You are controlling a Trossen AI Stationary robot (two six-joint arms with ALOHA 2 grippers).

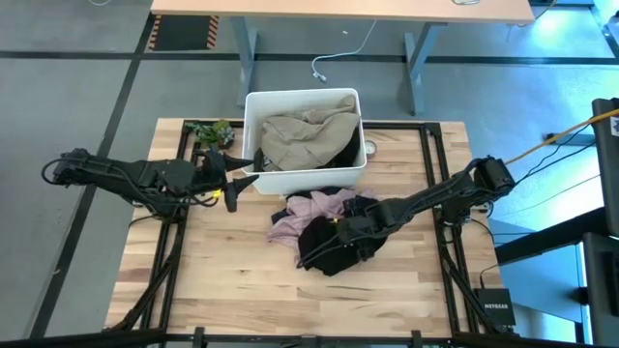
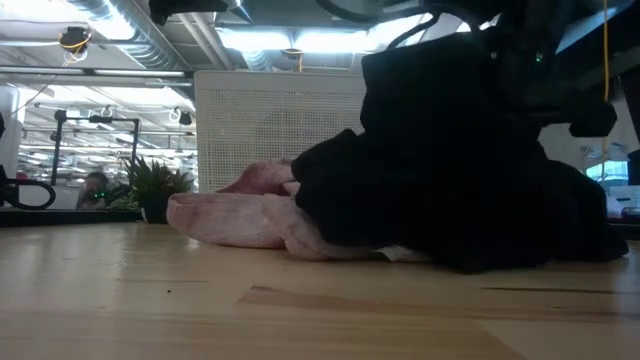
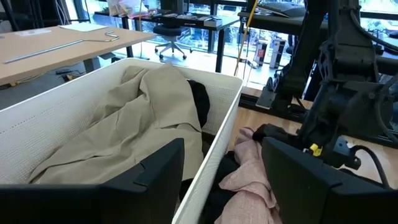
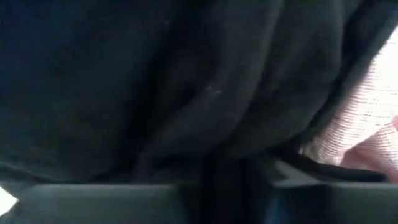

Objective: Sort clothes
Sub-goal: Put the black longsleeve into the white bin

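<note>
The beige-tan garment [image 1: 308, 135] already lies in the white bin [image 1: 253, 126]. The pink garment [image 1: 305, 215] and black garment [image 1: 334, 246] remain on the surface beside the bin. The right gripper [image 1: 340, 232] is buried in black fabric, grip unclear; the left gripper [image 1: 235, 174] hangs open beside the bin.

Beige-tan garment [image 1: 308, 135] in white bin [image 1: 253, 126]; pale pink garment [image 1: 302, 215]; black garment [image 1: 334, 246]; light wood table [image 1: 222, 280].
</note>
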